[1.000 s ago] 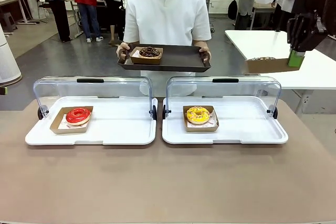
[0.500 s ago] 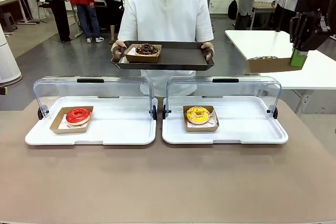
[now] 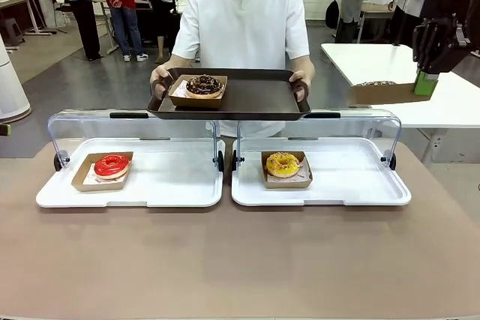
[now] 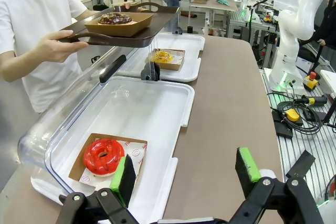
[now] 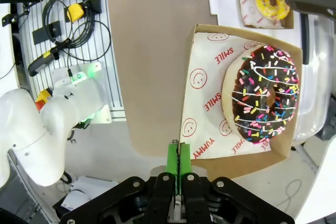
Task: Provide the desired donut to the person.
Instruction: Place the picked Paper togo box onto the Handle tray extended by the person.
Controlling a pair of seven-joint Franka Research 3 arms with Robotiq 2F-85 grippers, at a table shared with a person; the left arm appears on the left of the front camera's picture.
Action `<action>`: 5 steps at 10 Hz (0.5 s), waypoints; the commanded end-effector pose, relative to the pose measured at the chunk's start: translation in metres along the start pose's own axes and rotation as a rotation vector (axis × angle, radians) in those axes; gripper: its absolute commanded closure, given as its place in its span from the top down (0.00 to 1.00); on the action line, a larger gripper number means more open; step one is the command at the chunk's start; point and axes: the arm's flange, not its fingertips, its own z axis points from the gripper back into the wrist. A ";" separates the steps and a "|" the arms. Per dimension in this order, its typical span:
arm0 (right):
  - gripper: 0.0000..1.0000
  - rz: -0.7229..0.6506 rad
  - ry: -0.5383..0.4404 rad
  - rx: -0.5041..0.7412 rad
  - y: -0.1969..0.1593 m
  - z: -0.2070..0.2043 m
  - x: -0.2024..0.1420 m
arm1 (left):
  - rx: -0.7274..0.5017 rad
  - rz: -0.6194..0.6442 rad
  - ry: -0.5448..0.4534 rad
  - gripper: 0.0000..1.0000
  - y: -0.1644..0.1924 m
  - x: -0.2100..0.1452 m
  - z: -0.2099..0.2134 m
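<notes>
Nearest me, the left gripper (image 4: 186, 174) is hanging with its jaws wide and empty above the front corner of the left case (image 4: 181, 106), the red donut (image 4: 103, 156) lying in its box just beside one green pad. The yellow donut (image 3: 283, 163) is sitting in the right case (image 3: 390, 189), untouched. Up at the right, the right gripper (image 3: 424, 82) is pinching the rim of a cardboard box (image 3: 386, 93) between its closed pads, holding it high beyond the table's right end; looking down from its wrist, the box is carrying a chocolate donut with sprinkles (image 5: 261, 95) on smiley-printed paper, the donut lying well along the box from the pinched edge. Farther off, the person (image 3: 244, 24) is standing at the far side, offering a dark tray (image 3: 255, 95) with both hands over the raised lids; another chocolate donut (image 3: 203, 84) is already sitting in a box on its left part. I judge the handover is under way: the box is lifted but not delivered. The next move, as I see it, is carrying it level across to the tray's bare right part, well apart from it now, and setting it down without tipping it.
</notes>
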 end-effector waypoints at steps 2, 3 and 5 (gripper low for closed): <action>0.00 -0.007 0.000 0.003 0.004 -0.004 0.000 | 0.003 -0.007 -0.009 1.00 -0.001 0.001 0.001; 0.00 -0.007 0.000 0.003 0.004 -0.004 0.000 | 0.003 -0.007 -0.009 1.00 -0.001 0.001 0.001; 0.00 -0.007 0.000 0.003 0.004 -0.004 0.000 | 0.003 -0.007 -0.009 1.00 -0.001 0.001 0.001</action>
